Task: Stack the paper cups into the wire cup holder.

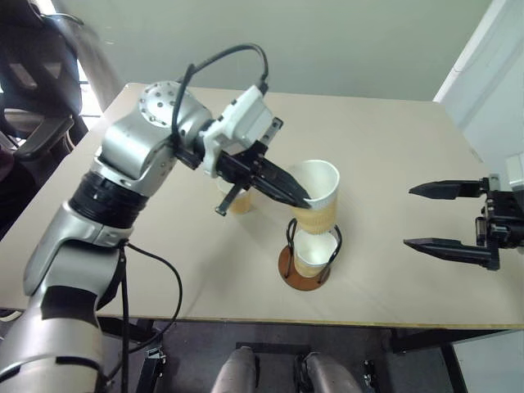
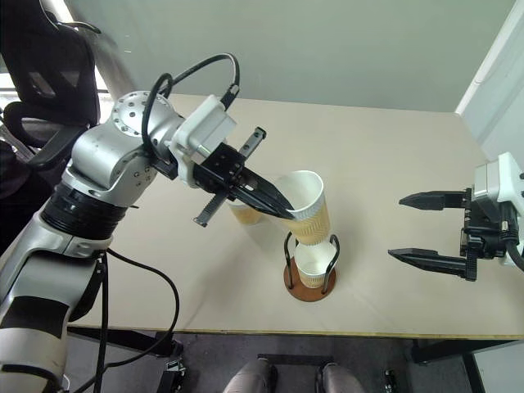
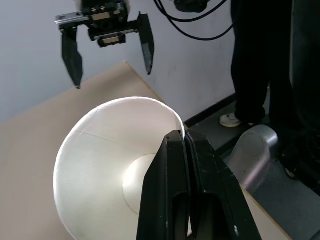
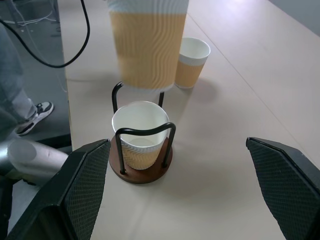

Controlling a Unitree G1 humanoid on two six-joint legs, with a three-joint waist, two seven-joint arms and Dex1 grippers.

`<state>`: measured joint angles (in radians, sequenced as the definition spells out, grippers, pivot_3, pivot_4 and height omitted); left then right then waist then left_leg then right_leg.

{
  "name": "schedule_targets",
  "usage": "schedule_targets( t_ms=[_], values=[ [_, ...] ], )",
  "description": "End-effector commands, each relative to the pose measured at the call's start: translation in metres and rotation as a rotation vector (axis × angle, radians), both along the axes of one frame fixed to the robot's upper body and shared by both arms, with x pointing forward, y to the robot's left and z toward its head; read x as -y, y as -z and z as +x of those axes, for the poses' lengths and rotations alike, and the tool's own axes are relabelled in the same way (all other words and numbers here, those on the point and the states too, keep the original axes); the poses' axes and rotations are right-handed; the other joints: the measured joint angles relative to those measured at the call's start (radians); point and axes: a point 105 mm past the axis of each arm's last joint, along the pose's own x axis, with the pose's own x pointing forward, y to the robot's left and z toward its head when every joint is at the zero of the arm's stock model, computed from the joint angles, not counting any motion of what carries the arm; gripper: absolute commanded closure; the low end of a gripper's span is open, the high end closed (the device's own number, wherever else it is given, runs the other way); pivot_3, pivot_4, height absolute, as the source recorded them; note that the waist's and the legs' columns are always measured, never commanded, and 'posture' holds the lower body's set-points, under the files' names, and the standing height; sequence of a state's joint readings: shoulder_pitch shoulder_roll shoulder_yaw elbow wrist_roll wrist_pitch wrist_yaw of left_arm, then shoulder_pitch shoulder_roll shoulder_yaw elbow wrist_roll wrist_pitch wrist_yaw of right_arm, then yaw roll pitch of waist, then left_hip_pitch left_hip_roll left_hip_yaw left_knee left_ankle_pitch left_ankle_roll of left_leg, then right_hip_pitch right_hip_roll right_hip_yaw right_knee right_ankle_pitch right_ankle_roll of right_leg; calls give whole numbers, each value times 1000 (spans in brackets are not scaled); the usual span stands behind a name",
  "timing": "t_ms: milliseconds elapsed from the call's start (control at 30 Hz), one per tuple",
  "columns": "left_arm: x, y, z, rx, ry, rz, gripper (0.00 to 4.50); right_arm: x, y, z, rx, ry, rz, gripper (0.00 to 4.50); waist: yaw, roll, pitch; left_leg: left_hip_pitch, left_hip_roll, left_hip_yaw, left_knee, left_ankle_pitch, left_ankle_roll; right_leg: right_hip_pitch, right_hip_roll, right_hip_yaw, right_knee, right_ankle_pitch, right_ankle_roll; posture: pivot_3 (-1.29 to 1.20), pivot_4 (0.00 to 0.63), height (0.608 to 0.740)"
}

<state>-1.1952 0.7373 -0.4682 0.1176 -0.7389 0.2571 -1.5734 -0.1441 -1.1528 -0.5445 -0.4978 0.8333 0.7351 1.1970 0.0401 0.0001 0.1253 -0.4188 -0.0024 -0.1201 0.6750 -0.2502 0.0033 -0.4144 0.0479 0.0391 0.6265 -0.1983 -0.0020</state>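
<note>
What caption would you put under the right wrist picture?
A held paper cup hangs above the wire cup holder, which has one cup inside.

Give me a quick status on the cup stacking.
Left end effector shut on paper cup, above wire cup holder. Right end effector open, empty. One cup seated; third cup on table.

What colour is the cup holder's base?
Reddish-brown, on the wire cup holder's round base; clearest in the right wrist view.

Beige table (image 1: 393,164), grey wall (image 1: 327,41), black chair (image 1: 33,82).
</note>
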Motion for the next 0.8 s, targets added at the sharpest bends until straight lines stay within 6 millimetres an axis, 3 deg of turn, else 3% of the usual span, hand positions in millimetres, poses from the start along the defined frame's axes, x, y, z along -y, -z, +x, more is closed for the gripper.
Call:
schedule_targets(
  t_ms=[33, 533, 800],
  values=[
    [8, 2, -6, 38, 76, 11, 4500, -1, -13, -10, 55, -2, -12, 22, 1, 0, 0, 0, 0, 0, 1, 0, 1, 1, 0, 0, 0, 0, 1, 0, 150, 740],
    [9, 20, 6, 16, 54, 53, 4500, 1, -10, -18, 56, 57, -15, 22, 0, 1, 0, 1, -1, 14, 7, -3, 10, 0, 0, 16, 0, 2, 9, 0, 150, 740],
    [8, 30, 3, -24, 64, 77, 4500, 4, -9, -20, 55, 80, -23, 22, 0, 1, 0, 1, -1, 20, 9, -7, 15, -1, -1, 22, -1, 2, 12, 0, 150, 740]
  ],
)
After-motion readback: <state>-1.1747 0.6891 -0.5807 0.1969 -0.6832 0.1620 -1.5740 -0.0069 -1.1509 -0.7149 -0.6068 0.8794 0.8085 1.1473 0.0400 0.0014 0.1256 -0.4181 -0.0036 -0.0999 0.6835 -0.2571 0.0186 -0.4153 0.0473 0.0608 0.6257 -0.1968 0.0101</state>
